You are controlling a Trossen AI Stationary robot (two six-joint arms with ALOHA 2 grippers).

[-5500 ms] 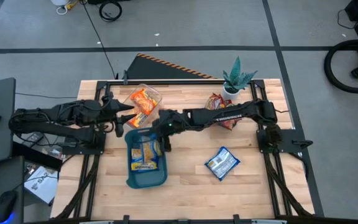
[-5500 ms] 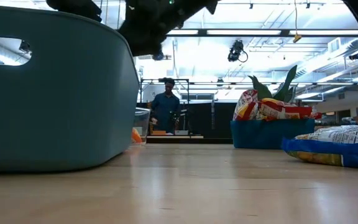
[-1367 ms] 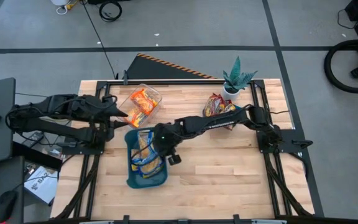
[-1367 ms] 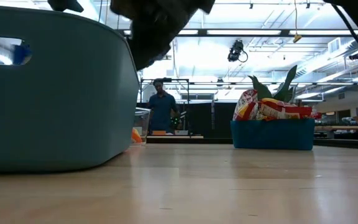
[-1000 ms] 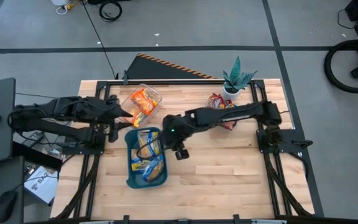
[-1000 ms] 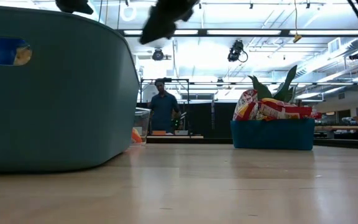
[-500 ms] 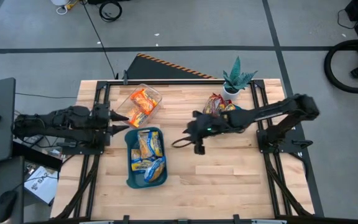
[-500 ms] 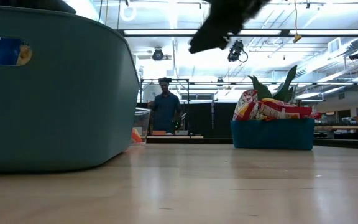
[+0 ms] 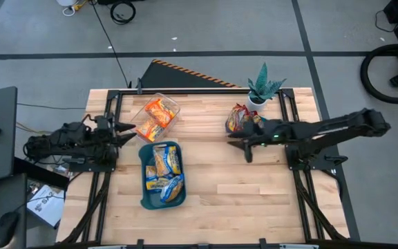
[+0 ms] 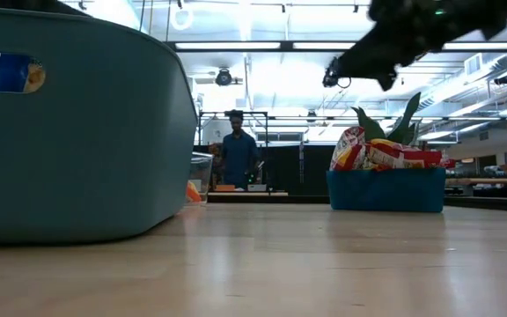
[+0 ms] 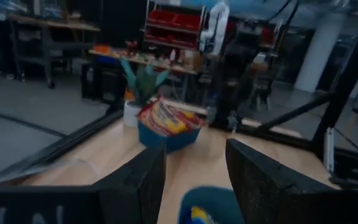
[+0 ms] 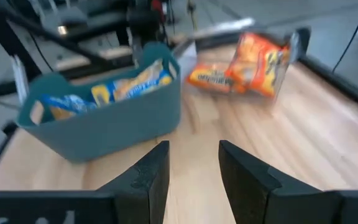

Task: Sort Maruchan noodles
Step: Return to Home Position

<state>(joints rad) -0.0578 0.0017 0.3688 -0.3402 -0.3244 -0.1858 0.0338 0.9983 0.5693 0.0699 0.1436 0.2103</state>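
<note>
Right gripper (image 12: 193, 152), spread empty, retreated from the glossy blue packets (image 9: 163, 173); left gripper (image 11: 196, 152) spread.

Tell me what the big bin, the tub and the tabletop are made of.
Big bin: likely moulded plastic, opaque teal, smooth matte wall with a cut-out handle. Tub: probably thin clear plastic; orange packets show through it. Tabletop: looks like wood, pale planks with visible grain and seams.

I read no legible text, brand, number or sign on the noodle packets (image 9: 163, 164) or elsewhere on the table (image 9: 254, 197)
</note>
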